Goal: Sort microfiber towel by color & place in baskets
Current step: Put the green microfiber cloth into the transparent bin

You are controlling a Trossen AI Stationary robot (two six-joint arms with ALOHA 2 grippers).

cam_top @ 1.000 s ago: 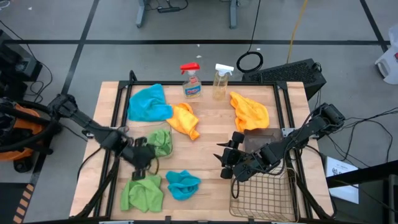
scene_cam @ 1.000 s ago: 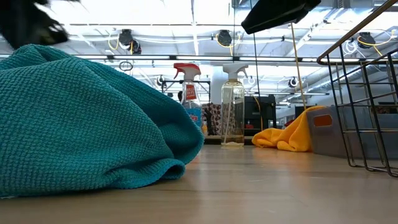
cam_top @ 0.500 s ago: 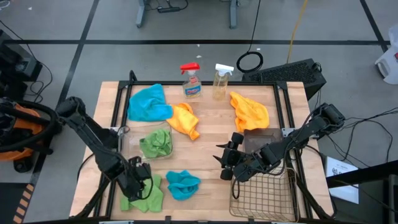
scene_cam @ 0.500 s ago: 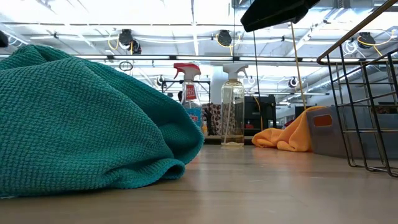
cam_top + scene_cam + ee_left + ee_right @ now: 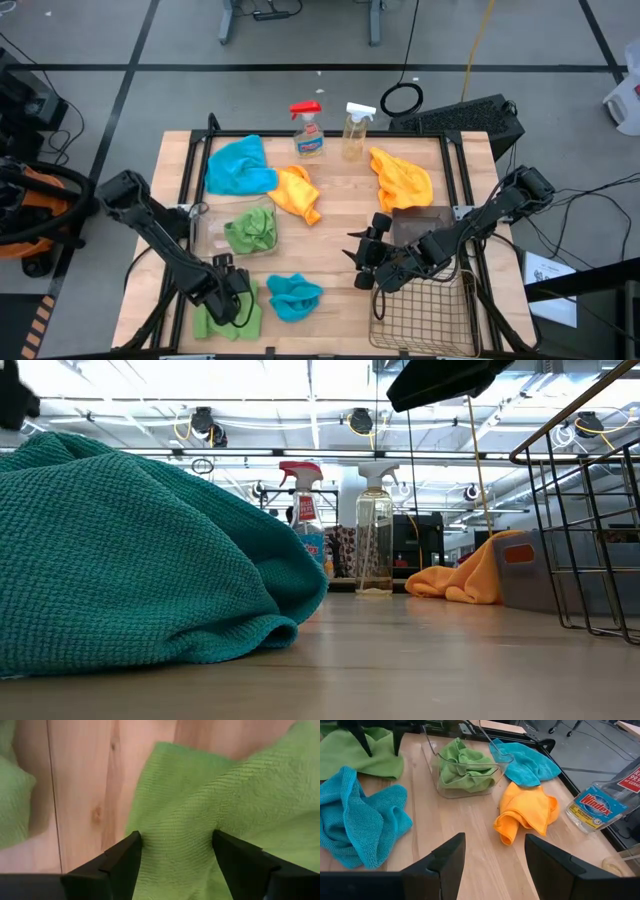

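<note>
A bright green towel (image 5: 222,320) lies flat near the table's front left. My left gripper (image 5: 235,300) stands open over it, fingers pointing down. A second green towel (image 5: 252,230) lies crumpled in the clear tub (image 5: 210,228). One blue towel (image 5: 295,296) lies beside the near green one, and another (image 5: 240,165) at the far left. Two orange towels (image 5: 295,192) (image 5: 402,178) lie farther back. My right gripper (image 5: 365,255) hangs open and empty to the left of the dark grey bin (image 5: 420,225) and at the back left of the wire basket (image 5: 425,312). My left gripper comes at the near green towel (image 5: 200,795) from above, its two open fingertips (image 5: 131,842) down at the cloth's surface, a stretch of flat towel between them. Whether the tips touch the cloth I cannot tell. The towel lies on the table.
Two spray bottles (image 5: 308,130) (image 5: 356,128) stand at the table's far edge. Bare wood (image 5: 340,230) lies between the tub and the grey bin. In the low view the blue towel (image 5: 130,560) fills the left foreground.
My left gripper has gone from beside the clear tub toward the table's near edge and now stands over the flat green towel. The green towel in the tub, partly covered before, now shows whole.
</note>
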